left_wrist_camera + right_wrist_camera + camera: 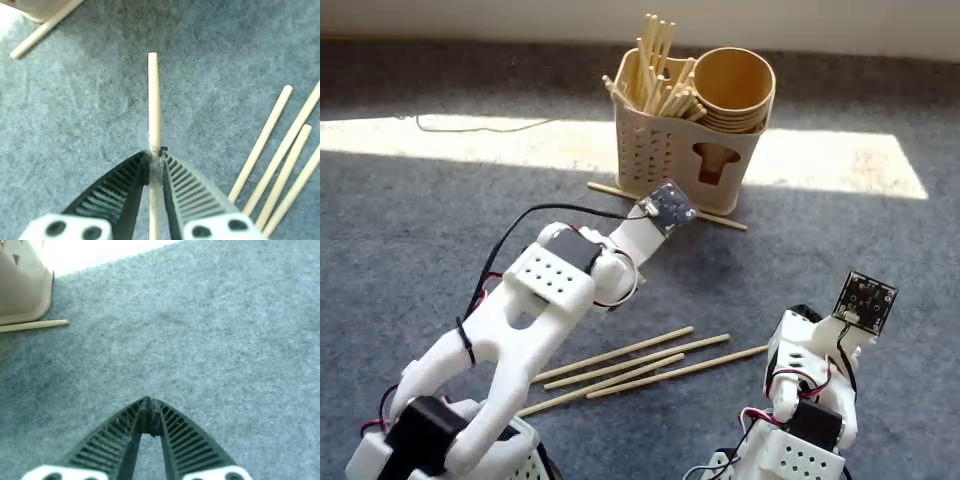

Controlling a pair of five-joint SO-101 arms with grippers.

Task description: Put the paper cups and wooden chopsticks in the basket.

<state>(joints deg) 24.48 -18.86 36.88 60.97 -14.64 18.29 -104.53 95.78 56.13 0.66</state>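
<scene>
Left gripper (155,159) is clamped on one wooden chopstick (153,100). It grips partway along, and one part of the stick projects forward over the grey carpet (75,125) while the rest runs back between the fingers. Whether the stick is clear of the carpet cannot be determined. Right gripper (147,407) is closed on nothing and sits low at the near side, well apart from the basket (665,165).

Status:
- **Cups:** the paper cups (732,85) are nested at one side of the basket, so this portion appears complete.
- **Chopsticks stowed:** a bundle of chopsticks (655,65) stands upright beside the cups.
- **Chopsticks outstanding:** the held chopstick, four loose chopsticks (640,365) lying near-parallel between the two arms, and one stray chopstick (720,218) lying against the basket's foot.

Judged progress is well past halfway, with six sticks left to deposit.
</scene>
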